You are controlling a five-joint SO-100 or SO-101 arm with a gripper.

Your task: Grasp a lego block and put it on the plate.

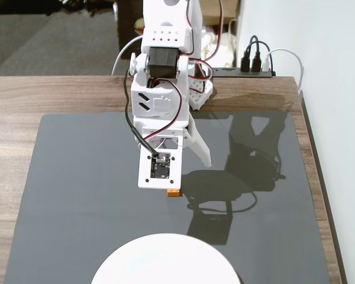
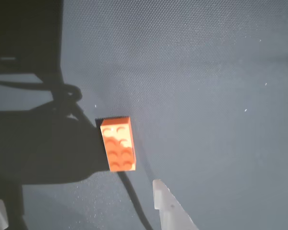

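The orange lego block (image 2: 118, 143) lies flat on the dark mat, studs up. In the fixed view only a sliver of the lego block (image 1: 174, 192) shows below the wrist camera board. My gripper (image 2: 77, 199) hovers over it, open, with nothing between the jaws. One fingertip (image 2: 158, 191) stands at the lower right of the block and the other at the lower left corner of the wrist view. The block lies just ahead of the gap, apart from both fingers. The white plate (image 1: 165, 260) sits at the mat's near edge, partly cut off, well below my gripper (image 1: 180, 177).
A dark grey mat (image 1: 77, 189) covers the wooden table (image 1: 12, 100). The arm's base (image 1: 195, 89) stands at the mat's far edge. A power strip with plugs (image 1: 251, 68) sits at the back right, by the white wall.
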